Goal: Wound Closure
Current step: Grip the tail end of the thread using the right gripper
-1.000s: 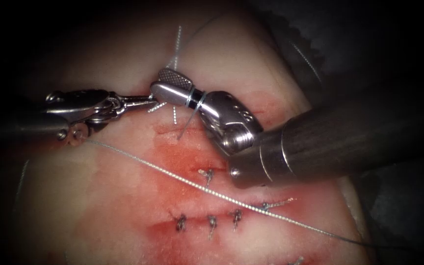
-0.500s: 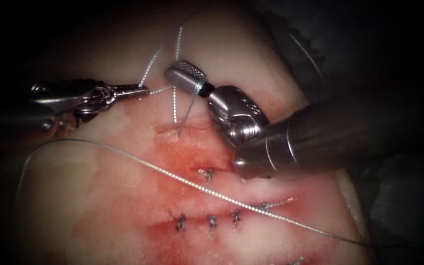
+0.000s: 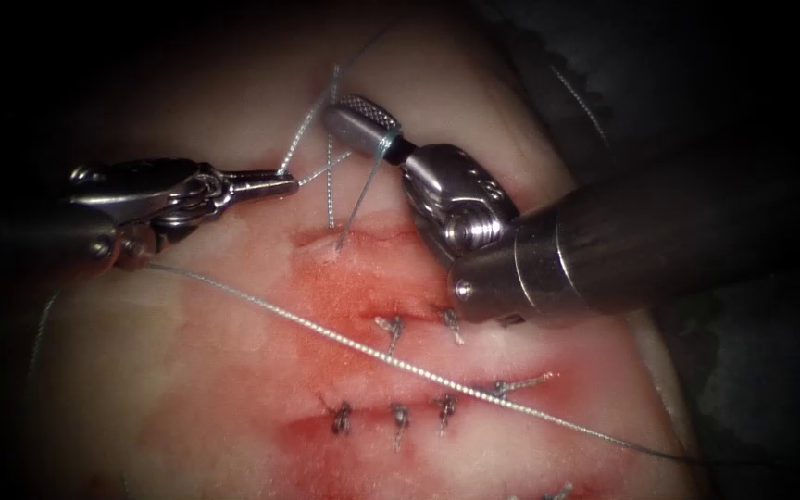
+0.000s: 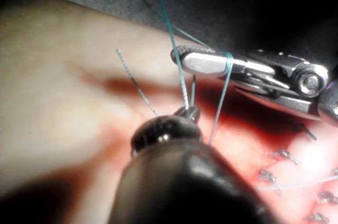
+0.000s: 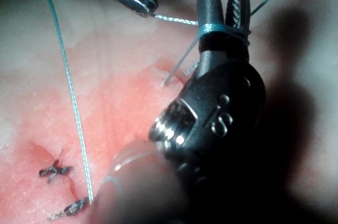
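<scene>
So here we've got the left tool pinched shut on the thread, gripping it right at its tip. The right tool sits just beside that tip with thread looped around its jaws; they're slightly parted in the right wrist view and hold nothing between them. From that loop, strands drop down into the tissue at the cut just below both tips. We can't spot the needle. Finished stitches sit further below, with a long strand lying over them.

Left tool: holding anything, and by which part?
The slim silver left tool pinches the thin greenish thread at its jaw tips, near the looped right tool.
</scene>
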`<state>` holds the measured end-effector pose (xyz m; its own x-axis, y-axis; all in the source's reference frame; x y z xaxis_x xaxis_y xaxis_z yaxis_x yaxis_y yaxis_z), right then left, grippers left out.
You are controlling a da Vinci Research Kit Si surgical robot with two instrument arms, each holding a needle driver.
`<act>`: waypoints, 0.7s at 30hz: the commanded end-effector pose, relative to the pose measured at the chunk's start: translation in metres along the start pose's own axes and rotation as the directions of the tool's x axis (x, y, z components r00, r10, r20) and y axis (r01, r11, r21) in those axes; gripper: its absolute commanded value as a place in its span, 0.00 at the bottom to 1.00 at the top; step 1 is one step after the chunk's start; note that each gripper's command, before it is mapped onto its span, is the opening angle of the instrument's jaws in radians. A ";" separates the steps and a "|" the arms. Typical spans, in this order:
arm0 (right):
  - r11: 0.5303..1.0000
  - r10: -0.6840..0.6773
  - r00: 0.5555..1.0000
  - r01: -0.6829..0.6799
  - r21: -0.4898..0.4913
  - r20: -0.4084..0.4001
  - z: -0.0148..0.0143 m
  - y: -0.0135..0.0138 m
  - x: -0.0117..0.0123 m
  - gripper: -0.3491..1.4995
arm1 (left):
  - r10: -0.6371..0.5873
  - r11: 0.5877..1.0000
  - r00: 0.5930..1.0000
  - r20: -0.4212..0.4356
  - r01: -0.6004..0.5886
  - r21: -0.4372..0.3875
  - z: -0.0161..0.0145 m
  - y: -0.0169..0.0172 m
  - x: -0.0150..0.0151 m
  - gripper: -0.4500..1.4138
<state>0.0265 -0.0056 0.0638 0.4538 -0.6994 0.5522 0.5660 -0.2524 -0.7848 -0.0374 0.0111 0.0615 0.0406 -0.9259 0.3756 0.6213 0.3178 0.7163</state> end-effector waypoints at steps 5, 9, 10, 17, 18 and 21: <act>1.000 0.020 1.000 -0.020 -0.009 0.005 0.0000 0.0014 -0.0016 0.24 | -0.001 1.000 1.000 -0.001 0.001 0.004 0.0004 -0.0002 -0.0010 0.00; 1.000 0.014 1.000 -0.014 -0.008 0.001 -0.0001 0.0009 -0.0011 0.27 | -0.001 1.000 1.000 0.000 0.001 0.004 0.0003 -0.0002 -0.0009 0.00; 1.000 0.012 1.000 -0.012 -0.006 -0.004 -0.0001 0.0008 -0.0010 0.27 | -0.001 1.000 1.000 0.000 0.001 0.004 0.0003 -0.0002 -0.0009 0.00; 0.998 -0.027 0.996 0.031 0.046 -0.082 -0.0002 -0.0009 0.0020 0.30 | 0.020 1.000 0.996 -0.091 -0.021 -0.005 0.0002 0.0003 0.0015 0.00; 0.998 -0.032 0.996 0.036 0.049 -0.085 0.0000 -0.0015 0.0025 0.31 | 0.028 1.000 0.992 -0.125 -0.028 -0.001 0.0002 0.0004 0.0025 0.00; 0.998 -0.036 0.995 0.041 0.054 -0.090 0.0002 -0.0019 0.0027 0.31 | 0.038 0.999 0.988 -0.152 -0.038 0.006 0.0000 0.0003 0.0031 0.00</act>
<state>0.0261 -0.0067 0.0666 0.3556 -0.7555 0.5503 0.6270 -0.2437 -0.7399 -0.0365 0.0074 0.0625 0.1956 -0.9358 0.2932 0.6122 0.3501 0.7090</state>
